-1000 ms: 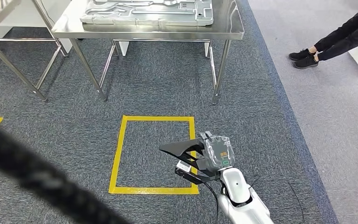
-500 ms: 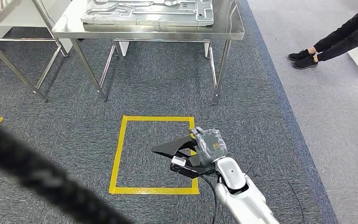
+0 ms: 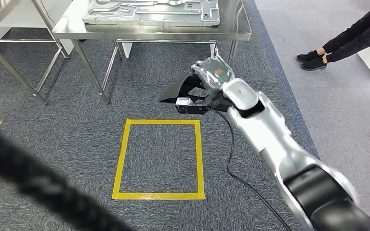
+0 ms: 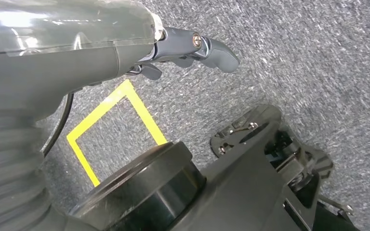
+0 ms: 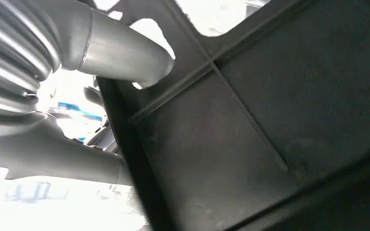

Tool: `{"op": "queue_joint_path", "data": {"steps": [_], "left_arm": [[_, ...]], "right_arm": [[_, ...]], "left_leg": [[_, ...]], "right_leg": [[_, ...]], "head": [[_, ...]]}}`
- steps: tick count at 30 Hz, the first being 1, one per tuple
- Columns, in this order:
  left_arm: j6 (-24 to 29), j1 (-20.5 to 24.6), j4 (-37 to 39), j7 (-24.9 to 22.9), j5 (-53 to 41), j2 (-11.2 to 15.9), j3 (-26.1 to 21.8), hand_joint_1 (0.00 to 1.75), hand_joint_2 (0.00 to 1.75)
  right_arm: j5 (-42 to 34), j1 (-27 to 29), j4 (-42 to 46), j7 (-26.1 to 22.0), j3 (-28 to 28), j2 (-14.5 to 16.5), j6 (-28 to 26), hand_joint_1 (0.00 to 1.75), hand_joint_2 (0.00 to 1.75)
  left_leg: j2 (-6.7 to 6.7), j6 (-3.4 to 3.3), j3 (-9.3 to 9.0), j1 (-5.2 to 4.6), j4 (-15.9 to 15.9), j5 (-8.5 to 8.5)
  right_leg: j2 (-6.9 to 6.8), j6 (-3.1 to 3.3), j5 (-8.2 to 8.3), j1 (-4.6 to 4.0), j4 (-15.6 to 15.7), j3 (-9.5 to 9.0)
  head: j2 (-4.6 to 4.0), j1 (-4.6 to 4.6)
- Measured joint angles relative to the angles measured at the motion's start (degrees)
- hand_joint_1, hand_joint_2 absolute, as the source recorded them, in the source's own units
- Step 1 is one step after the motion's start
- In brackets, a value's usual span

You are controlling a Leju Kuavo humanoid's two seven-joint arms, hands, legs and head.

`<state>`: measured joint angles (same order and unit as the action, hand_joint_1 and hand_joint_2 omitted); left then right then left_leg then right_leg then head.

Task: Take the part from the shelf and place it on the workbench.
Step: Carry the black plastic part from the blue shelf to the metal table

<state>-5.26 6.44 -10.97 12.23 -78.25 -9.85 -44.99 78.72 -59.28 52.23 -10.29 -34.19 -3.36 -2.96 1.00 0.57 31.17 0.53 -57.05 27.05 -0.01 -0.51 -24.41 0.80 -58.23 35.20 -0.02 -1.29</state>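
Part [image 3: 180, 86] gripped by right robot hand [image 3: 214, 72] near workbench [image 3: 154, 33].

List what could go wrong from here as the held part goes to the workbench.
1. The right hand holds the black part by one end, with the rest jutting out sideways; it could twist or slip in the grip.
2. The part is level with the steel workbench's legs, below its top, so it could strike the edge if not raised.
3. The grey tray covers most of the top, leaving little free room.
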Motion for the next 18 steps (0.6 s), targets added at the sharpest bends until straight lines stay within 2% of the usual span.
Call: {"op": "queue_joint_path", "data": {"steps": [3,5,7,11,18], "left_arm": [[0.1,0.1,0.0,-0.3,0.1,0.2,0.2,0.0,1.75],[0.1,0.1,0.0,-0.6,0.1,0.2,0.3,0.0,1.75],[0.1,0.2,0.0,-0.7,0.1,0.2,0.3,0.0,1.75],[0.1,0.7,0.0,-0.5,0.1,0.1,0.6,0.0,1.75],[0.1,1.0,0.0,-0.3,0.5,0.1,0.8,0.0,1.75]], "right_arm": [[0.5,-12.4,-6.0,-0.1,-3.8,1.3,4.5,1.75,1.75],[0.4,-20.0,-9.5,0.1,-5.3,2.4,4.9,1.75,1.75],[0.2,-25.0,-12.0,0.2,-6.6,3.3,4.4,1.75,1.75],[0.7,-28.3,-14.5,0.7,-8.4,4.1,2.6,1.75,1.75],[8.6,-30.0,-16.1,4.1,-14.6,4.4,0.4,1.75,1.75]], "left_leg": [[0.0,-0.03,0.54,-0.1,-0.1,-0.17],[-0.05,-0.02,0.64,-0.09,-0.1,-0.2],[-0.08,-0.01,0.62,-0.03,-0.1,-0.2],[-0.08,0.0,0.58,-0.02,-0.1,-0.18],[-0.07,-0.02,0.59,-0.09,-0.2,-0.19]], "right_leg": [[0.0,-0.05,0.13,0.07,-0.1,0.59],[-0.06,-0.04,0.13,0.04,-0.1,0.67],[-0.08,-0.04,0.13,-0.02,-0.1,0.63],[-0.07,-0.04,0.13,-0.09,-0.1,0.56],[-0.04,-0.12,0.18,-0.09,-0.1,0.52]], "head": [[0.0,0.0],[0.0,0.0],[0.0,0.0],[0.0,0.0],[0.0,0.0]]}}
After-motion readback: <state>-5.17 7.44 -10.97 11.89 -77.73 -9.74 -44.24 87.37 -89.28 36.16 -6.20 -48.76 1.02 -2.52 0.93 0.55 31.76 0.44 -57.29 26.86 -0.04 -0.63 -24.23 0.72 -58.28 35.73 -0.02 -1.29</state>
